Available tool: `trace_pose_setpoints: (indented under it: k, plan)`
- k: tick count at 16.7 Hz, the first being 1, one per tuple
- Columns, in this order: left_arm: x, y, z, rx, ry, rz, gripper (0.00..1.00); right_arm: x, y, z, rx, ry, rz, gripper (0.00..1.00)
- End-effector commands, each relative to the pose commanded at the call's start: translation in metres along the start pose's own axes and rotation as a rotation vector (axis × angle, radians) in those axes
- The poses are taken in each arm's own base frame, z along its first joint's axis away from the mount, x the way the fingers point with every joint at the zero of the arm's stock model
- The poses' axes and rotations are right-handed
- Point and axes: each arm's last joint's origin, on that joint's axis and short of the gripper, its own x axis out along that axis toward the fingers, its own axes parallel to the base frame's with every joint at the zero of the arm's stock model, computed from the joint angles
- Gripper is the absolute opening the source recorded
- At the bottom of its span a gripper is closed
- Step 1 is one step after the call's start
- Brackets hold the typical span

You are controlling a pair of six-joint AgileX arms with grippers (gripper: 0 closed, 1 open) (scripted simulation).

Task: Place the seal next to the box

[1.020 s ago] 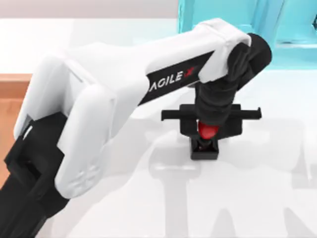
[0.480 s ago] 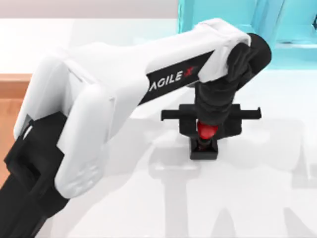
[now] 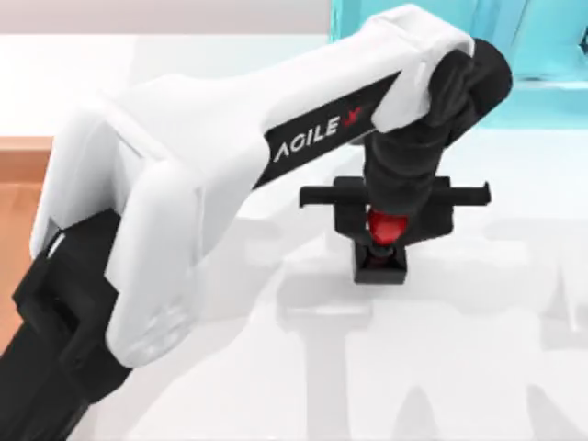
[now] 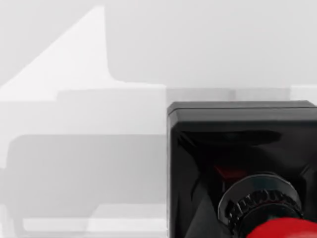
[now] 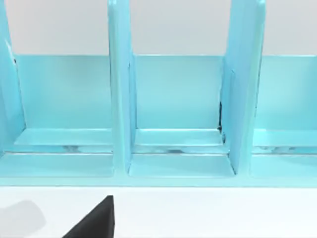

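At the far left edge of the top view sits a piece of the wooden box (image 3: 18, 175), well apart from the rest. The left arm (image 3: 230, 156) reaches rightward across the white counter (image 3: 276, 386). Its gripper (image 3: 387, 227) hangs over the seal (image 3: 380, 260), jaws pinching the red knob, with the black base right of centre on the counter; whether the base touches the surface I cannot tell. At the far right stands a light blue frame (image 5: 173, 99). The right arm's jaws: cannot tell.
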Motion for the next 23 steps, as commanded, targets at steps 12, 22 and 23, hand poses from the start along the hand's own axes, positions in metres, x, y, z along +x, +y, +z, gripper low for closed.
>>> trace_pose_setpoints:
  k: [12, 22, 23]
  plan:
    - [-0.036, 0.027, 0.019, 0.001, 0.002, -0.010, 0.00, 0.000, 0.000, 0.000, 0.000, 0.000, 0.000, 1.00]
    - [-0.082, 0.199, 0.096, -0.005, -0.008, -0.020, 0.00, 0.000, 0.000, 0.000, 0.000, 0.000, 0.000, 1.00]
    - [-0.087, 0.221, 0.100, -0.005, -0.011, -0.019, 0.00, 0.000, 0.000, 0.000, 0.000, 0.000, 0.000, 1.00]
